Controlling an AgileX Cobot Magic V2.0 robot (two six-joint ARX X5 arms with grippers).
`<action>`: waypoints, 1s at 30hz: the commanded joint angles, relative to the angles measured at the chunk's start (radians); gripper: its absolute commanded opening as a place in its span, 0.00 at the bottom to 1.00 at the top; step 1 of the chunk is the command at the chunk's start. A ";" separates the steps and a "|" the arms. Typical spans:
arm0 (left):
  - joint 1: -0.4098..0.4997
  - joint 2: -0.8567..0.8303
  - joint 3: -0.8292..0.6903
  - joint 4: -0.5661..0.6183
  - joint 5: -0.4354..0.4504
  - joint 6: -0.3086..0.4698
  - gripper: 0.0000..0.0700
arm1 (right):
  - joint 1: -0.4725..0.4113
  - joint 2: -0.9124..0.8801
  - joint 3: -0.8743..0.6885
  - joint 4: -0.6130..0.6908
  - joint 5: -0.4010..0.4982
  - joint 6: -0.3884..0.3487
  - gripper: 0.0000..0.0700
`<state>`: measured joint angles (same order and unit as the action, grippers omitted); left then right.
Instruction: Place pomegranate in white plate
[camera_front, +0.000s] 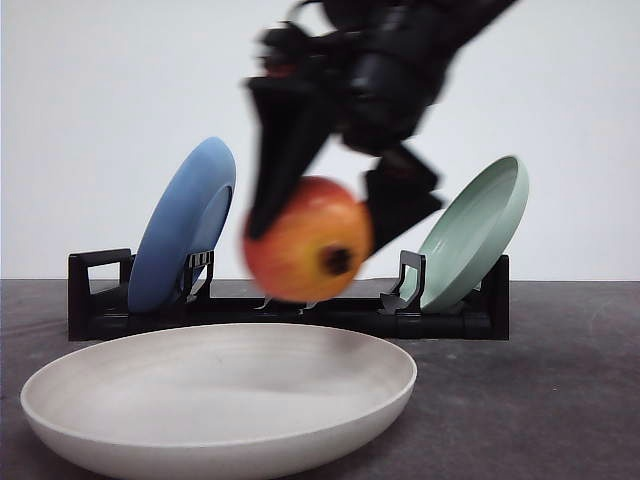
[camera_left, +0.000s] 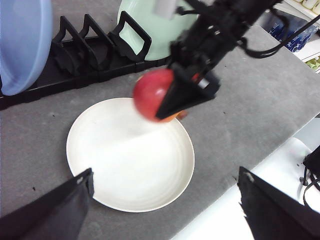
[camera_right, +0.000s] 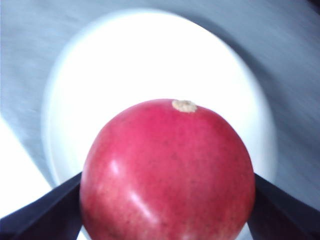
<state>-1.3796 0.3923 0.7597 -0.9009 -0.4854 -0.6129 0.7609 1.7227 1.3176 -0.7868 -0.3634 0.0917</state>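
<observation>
White plate (camera_front: 215, 400) sits in front, with the pomegranate (camera_front: 305, 240) up in the air over it.
Right gripper (camera_front: 325, 215) squeezes the fruit on both sides. Left gripper (camera_left: 165, 200) has its fingers wide apart, holding nothing. Behind stands a black rack (camera_front: 290, 310) with a blue plate (camera_front: 185, 225) and a green plate (camera_front: 475, 230).

The right gripper (camera_front: 315, 215) clamps the pomegranate (camera_front: 307, 253) in the air above the white plate (camera_front: 218, 402). Behind it, a black rack (camera_front: 290, 310) holds a blue plate (camera_front: 185, 222) and a green plate (camera_front: 475, 232).
</observation>
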 joint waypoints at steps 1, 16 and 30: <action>-0.016 0.003 0.006 0.007 -0.006 -0.008 0.79 | 0.027 0.052 0.028 0.003 0.000 0.021 0.60; -0.016 0.003 0.006 0.003 -0.008 -0.008 0.79 | 0.098 0.168 0.033 0.022 0.001 0.031 1.00; -0.016 0.003 0.006 0.003 -0.008 -0.009 0.79 | -0.007 -0.168 0.071 -0.239 0.060 -0.070 1.00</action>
<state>-1.3796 0.3923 0.7597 -0.9024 -0.4911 -0.6186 0.7507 1.5850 1.3671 -1.0056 -0.3192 0.0351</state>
